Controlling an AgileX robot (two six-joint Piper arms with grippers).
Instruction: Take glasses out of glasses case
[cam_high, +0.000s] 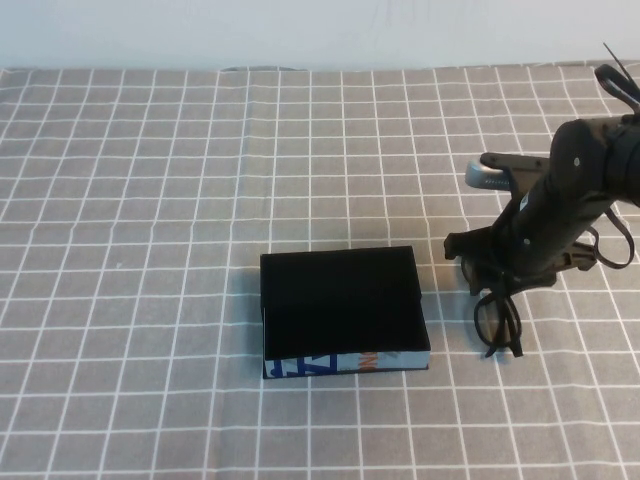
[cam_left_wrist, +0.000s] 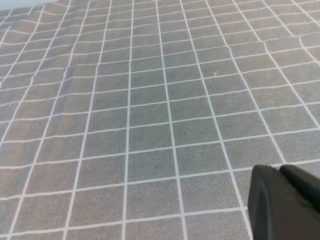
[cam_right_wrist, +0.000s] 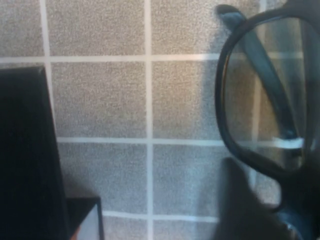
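Observation:
The glasses case (cam_high: 340, 300) is a shallow black box lying open at the table's middle, its white printed edge (cam_high: 345, 363) facing the front. In the high view it looks empty. The black-framed glasses (cam_high: 497, 322) are outside it, just to its right, low over the cloth. My right gripper (cam_high: 495, 285) is mostly open around their frame from above. In the right wrist view one lens (cam_right_wrist: 260, 110) and a thin arm fill the side next to my right gripper (cam_right_wrist: 270, 210), with the case's corner (cam_right_wrist: 25, 160) opposite. My left gripper (cam_left_wrist: 281, 172) is shut and empty over bare cloth, out of the high view.
A grey cloth with a white grid (cam_high: 150, 200) covers the whole table. A white wall runs along the far edge (cam_high: 300, 30). A silver-blue part of the right arm (cam_high: 490, 175) sticks out behind the gripper.

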